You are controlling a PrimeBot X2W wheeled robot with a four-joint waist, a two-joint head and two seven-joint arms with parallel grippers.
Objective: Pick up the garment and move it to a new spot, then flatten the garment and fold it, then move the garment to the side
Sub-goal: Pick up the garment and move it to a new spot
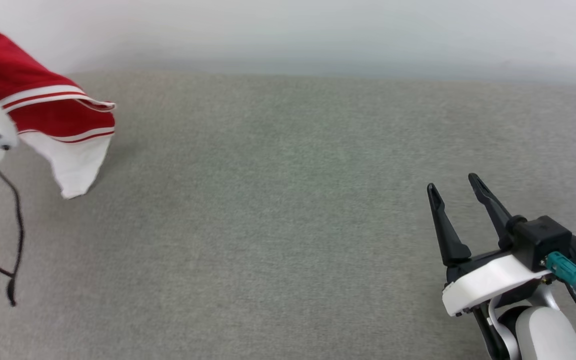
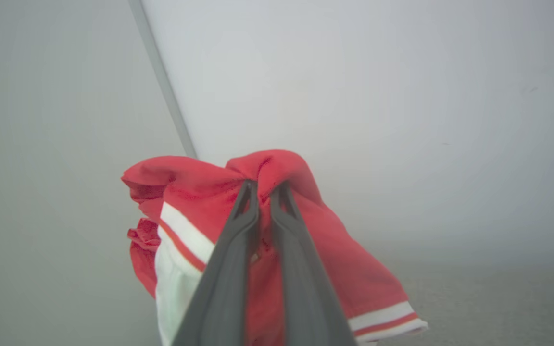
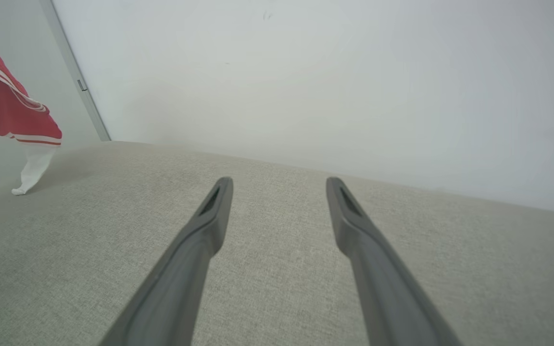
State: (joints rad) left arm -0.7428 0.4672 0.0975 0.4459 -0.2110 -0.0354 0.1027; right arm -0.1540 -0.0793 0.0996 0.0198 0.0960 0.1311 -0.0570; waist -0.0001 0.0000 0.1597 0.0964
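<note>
The red garment [image 1: 43, 107] with white sleeves and striped trim hangs in the air at the far left of the head view, a white sleeve tip dangling just over the grey fabric surface [image 1: 288, 210]. In the left wrist view my left gripper [image 2: 263, 185] is shut on a bunched red fold of the garment [image 2: 200, 192], which drapes down both sides of the fingers. My right gripper [image 1: 453, 182] is held in the air at the lower right, open with nothing between its fingers [image 3: 214, 202]. The garment [image 3: 7, 108] also hangs at the left edge of the right wrist view.
A pale wall [image 1: 318, 35] rises behind the grey surface. A vertical metal strip [image 3: 72, 77] runs down the wall near the garment. My left forearm with a black cable [image 1: 15, 240] stands at the left edge.
</note>
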